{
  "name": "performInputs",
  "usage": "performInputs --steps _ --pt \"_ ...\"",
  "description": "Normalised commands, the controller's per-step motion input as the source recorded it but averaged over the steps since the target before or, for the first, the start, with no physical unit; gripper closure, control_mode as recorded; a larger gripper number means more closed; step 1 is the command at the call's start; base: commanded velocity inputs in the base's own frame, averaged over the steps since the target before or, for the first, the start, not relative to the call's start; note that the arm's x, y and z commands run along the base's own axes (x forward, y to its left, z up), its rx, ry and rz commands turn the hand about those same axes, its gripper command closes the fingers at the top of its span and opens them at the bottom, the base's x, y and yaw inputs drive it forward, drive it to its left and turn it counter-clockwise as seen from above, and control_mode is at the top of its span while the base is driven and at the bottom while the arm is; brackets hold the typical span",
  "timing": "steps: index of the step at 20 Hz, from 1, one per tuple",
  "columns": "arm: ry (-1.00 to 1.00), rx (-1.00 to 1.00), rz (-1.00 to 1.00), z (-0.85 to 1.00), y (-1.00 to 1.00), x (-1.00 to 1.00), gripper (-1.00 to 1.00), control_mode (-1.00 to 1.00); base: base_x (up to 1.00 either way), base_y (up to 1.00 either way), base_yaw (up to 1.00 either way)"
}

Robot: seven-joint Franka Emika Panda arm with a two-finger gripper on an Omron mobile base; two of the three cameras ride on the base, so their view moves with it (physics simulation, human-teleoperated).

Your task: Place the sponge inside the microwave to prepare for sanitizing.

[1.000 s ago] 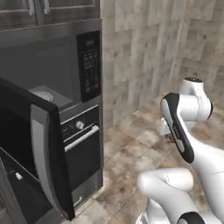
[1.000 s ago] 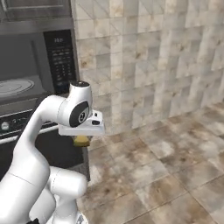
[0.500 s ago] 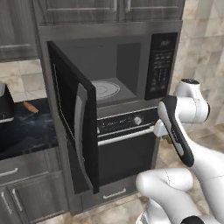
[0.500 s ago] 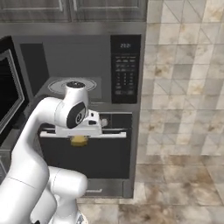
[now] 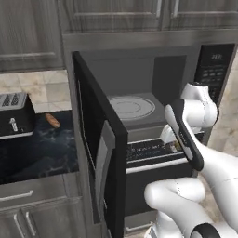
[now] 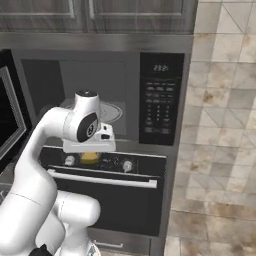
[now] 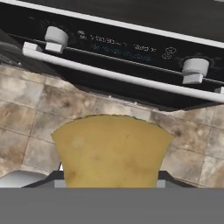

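One sponge, yellow-orange and soft-looking, sits clamped in the claw. In the hand view it covers the middle of the picture, its far edge rounded and its near part sunk between the two dark finger tips. In the right base view it shows as a small yellow block just under the white hand, in front of the oven control strip.

The claw hangs outside the microwave cavity, pointing down; the hand view looks past the sponge to the oven's two grey knobs, its horizontal bar handle and the tiled floor beneath.

The arm rises from the base, bends at a raised elbow and brings the wrist in front of the microwave's open mouth. The microwave door stands swung out to the left, its grey vertical handle facing the cameras. Inside, the round glass turntable lies bare. The keypad panel is to the right of the cavity.

Off to the left, on the dark tabletop, stand a toaster and, just beside it, a reddish-brown sausage-shaped item.
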Motion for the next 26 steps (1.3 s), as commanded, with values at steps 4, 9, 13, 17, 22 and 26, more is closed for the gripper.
performInputs --steps 4,9,13,17,22,26 --pt "0.0 0.0 0.0 0.0 0.0 0.0 1.0 1.0 0.03 -0.28 0.31" --pt "0.0 0.0 0.0 0.0 0.0 0.0 1.0 1.0 0.44 -0.31 0.15" --pt "0.0 0.0 0.0 0.0 0.0 0.0 1.0 1.0 0.21 -0.48 0.1" --pt "0.0 0.0 0.0 0.0 0.0 0.0 1.0 1.0 0.1 -0.31 0.12" --pt "0.0 0.0 0.0 0.0 0.0 0.0 1.0 1.0 0.05 -0.06 0.04" --pt "0.0 0.0 0.0 0.0 0.0 0.0 1.0 1.0 0.02 0.0 0.0"
